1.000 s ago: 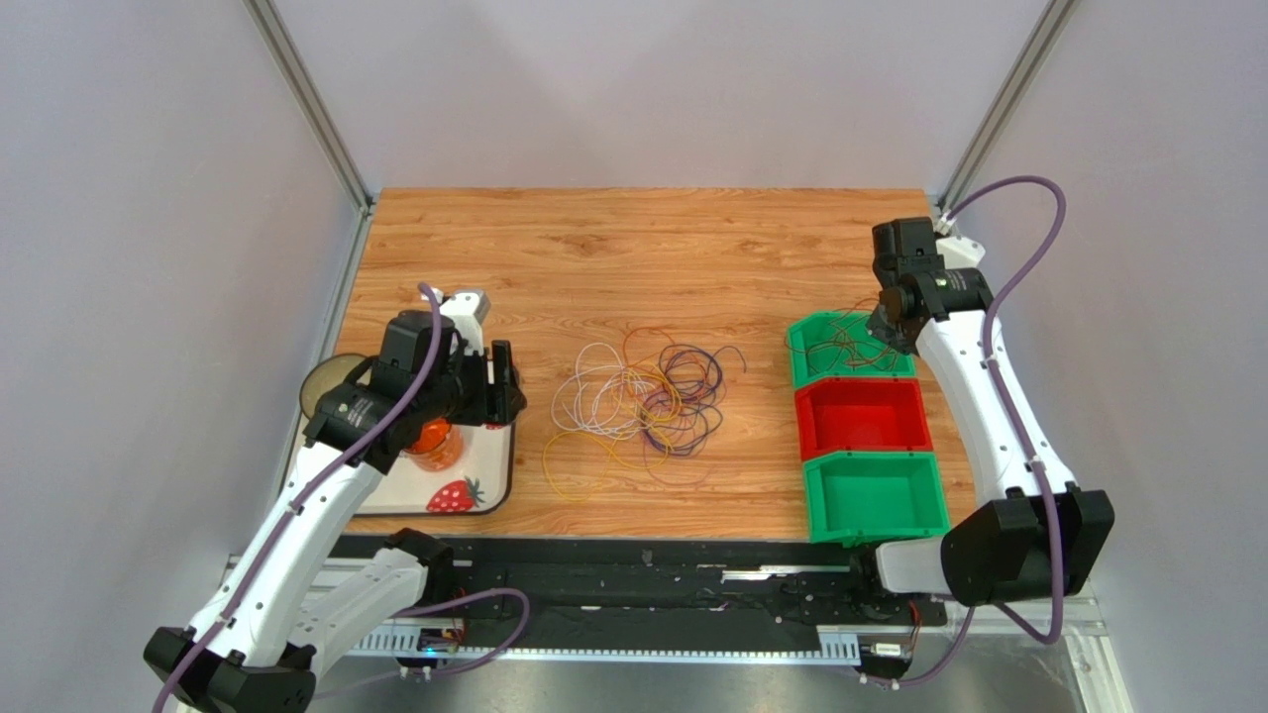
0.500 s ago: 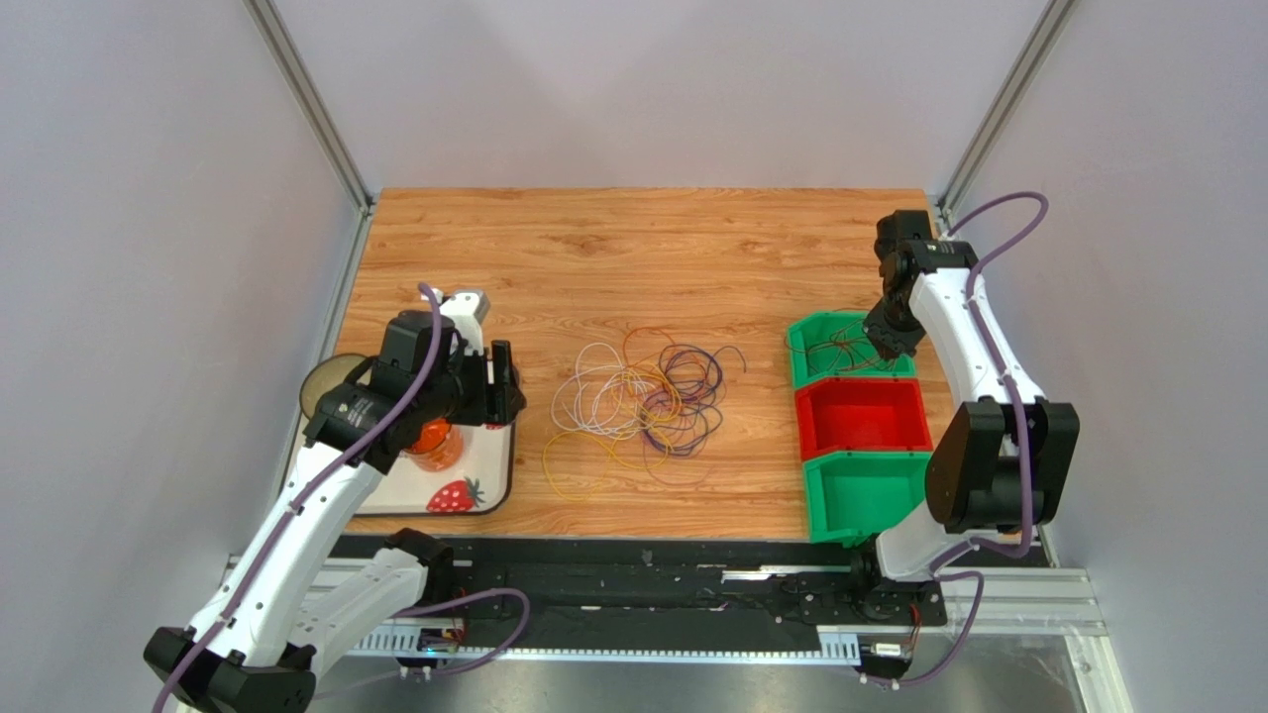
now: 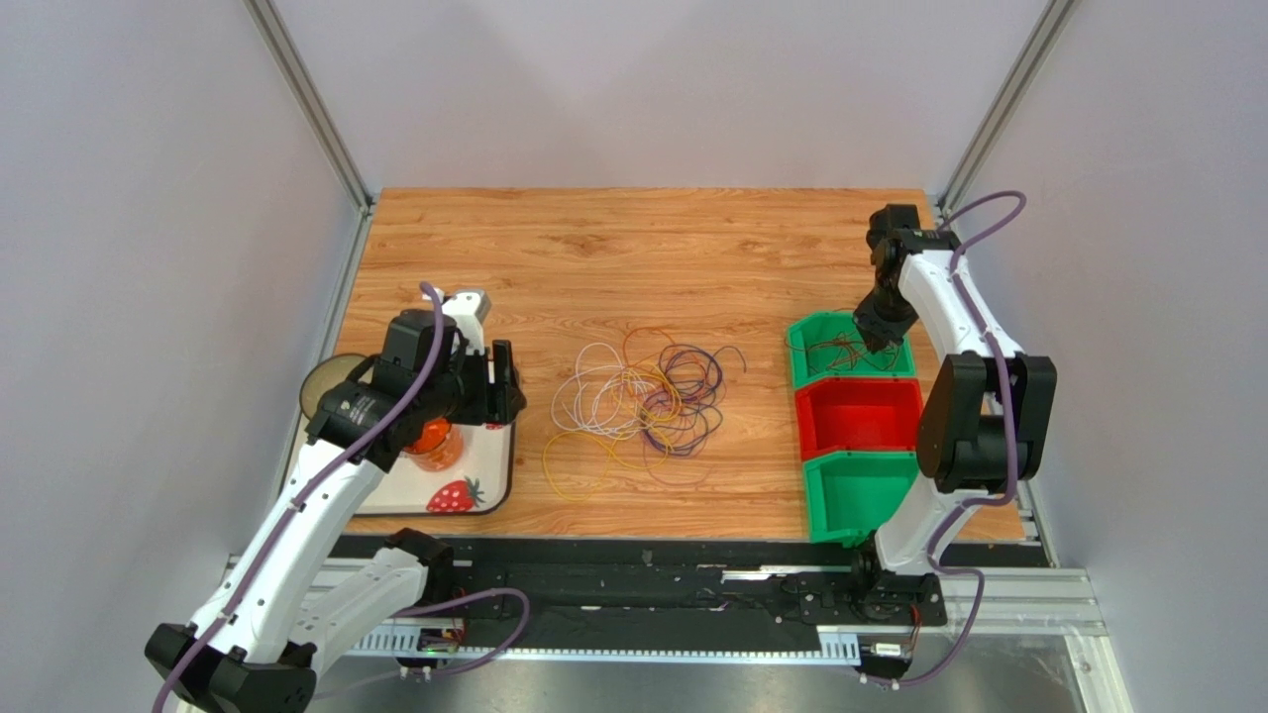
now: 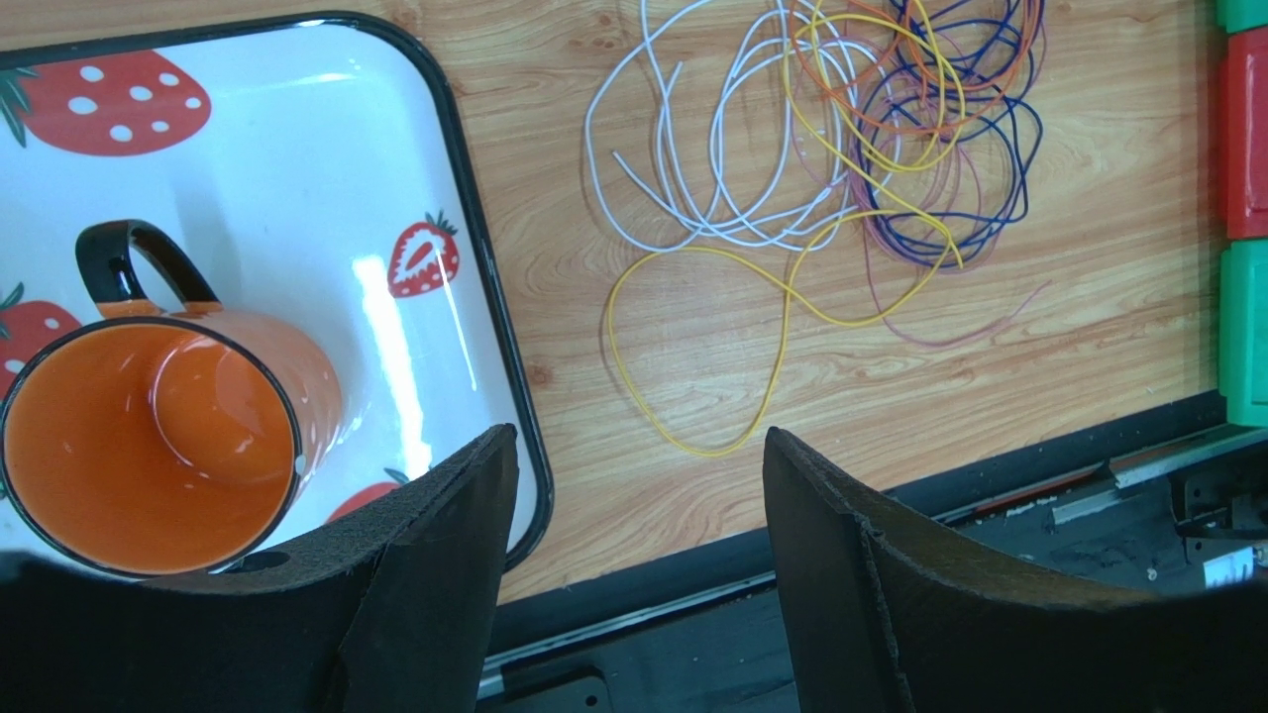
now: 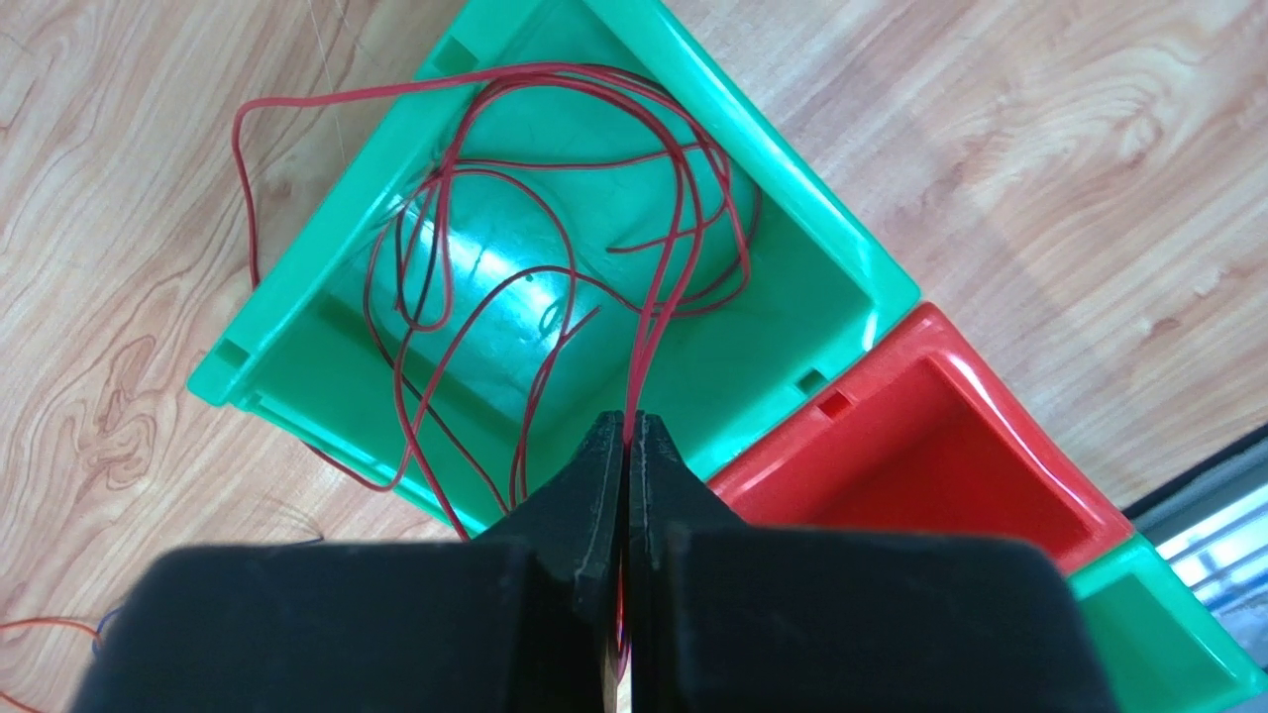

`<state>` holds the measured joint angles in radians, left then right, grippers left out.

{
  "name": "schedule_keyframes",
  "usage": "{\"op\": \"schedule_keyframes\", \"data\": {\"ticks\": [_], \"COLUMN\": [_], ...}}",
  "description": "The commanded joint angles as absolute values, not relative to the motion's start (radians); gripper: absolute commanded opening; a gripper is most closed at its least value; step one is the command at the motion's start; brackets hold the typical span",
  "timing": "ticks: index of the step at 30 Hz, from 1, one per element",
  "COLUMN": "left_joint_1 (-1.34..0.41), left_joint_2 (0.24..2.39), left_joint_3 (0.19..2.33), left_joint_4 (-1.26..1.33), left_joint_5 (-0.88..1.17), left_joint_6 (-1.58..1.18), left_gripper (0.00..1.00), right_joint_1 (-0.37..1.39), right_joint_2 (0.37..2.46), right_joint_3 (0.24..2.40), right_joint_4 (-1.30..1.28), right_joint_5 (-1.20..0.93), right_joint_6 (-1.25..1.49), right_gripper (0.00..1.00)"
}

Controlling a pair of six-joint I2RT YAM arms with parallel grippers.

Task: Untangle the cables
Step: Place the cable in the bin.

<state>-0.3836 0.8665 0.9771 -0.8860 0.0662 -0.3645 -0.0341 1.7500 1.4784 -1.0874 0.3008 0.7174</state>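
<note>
The cables (image 3: pixel 643 398) lie in a loose tangle of white, yellow, orange and purple loops mid-table; the left wrist view shows the same cables (image 4: pixel 834 134), with one yellow loop (image 4: pixel 715 349) trailing nearest. My left gripper (image 3: pixel 503 383) hovers open over the tray's right edge, left of the tangle; between its fingers (image 4: pixel 640 461) is nothing. My right gripper (image 5: pixel 627 431) is shut on a thin red cable (image 5: pixel 640 386) whose loops hang into the far green bin (image 5: pixel 774 149). From above, that right gripper (image 3: pixel 871 330) sits over the same bin (image 3: pixel 811 330).
A red bin (image 3: pixel 863 419) and a second green bin (image 3: pixel 875 498) stand in a row nearer than the first. A strawberry-print tray (image 4: pixel 372 178) at the left holds an orange mug (image 4: pixel 164 431). A black rail (image 3: pixel 640 572) runs along the table's near edge.
The right arm has folded up, its elbow swinging from low right to upright beside the bins, while its gripper stayed over the far green bin. The left arm has not moved.
</note>
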Motion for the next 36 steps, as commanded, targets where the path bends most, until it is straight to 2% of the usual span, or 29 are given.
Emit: {"op": "schedule_keyframes", "data": {"ticks": [1, 13, 15, 16, 19, 25, 30, 36], "left_joint_1": [-0.377, -0.377, -0.377, -0.377, -0.377, -0.377, -0.377, -0.377], "left_joint_2": [0.867, 0.867, 0.867, 0.865, 0.862, 0.853, 0.853, 0.854], "left_joint_3": [0.982, 0.982, 0.982, 0.983, 0.983, 0.982, 0.983, 0.983], "left_joint_4": [-0.868, -0.868, -0.868, -0.87, -0.87, -0.87, -0.87, -0.871], "left_joint_5": [0.058, 0.055, 0.054, 0.052, 0.051, 0.049, 0.046, 0.04], "left_joint_6": [-0.354, -0.354, -0.354, -0.354, -0.356, -0.357, -0.356, -0.357], "left_gripper": [0.7, 0.7, 0.7, 0.7, 0.7, 0.7, 0.7, 0.71], "right_joint_1": [-0.037, -0.034, -0.034, -0.034, -0.034, -0.034, -0.025, 0.063], "right_joint_2": [1.779, 1.737, 1.707, 1.695, 1.661, 1.611, 1.556, 1.436], "right_joint_3": [1.487, 1.459, 1.457, 1.456, 1.456, 1.47, 1.488, 1.451], "right_joint_4": [-1.005, -0.959, -0.959, -0.96, -0.966, -1.002, -1.008, -0.889], "right_joint_5": [0.276, 0.226, 0.215, 0.21, 0.206, 0.216, 0.184, 0.077], "right_joint_6": [0.729, 0.634, 0.626, 0.623, 0.614, 0.595, 0.588, 0.532], "right_gripper": [0.0, 0.01, 0.1, 0.2, 0.34, 0.46, 0.45, 0.39]}}
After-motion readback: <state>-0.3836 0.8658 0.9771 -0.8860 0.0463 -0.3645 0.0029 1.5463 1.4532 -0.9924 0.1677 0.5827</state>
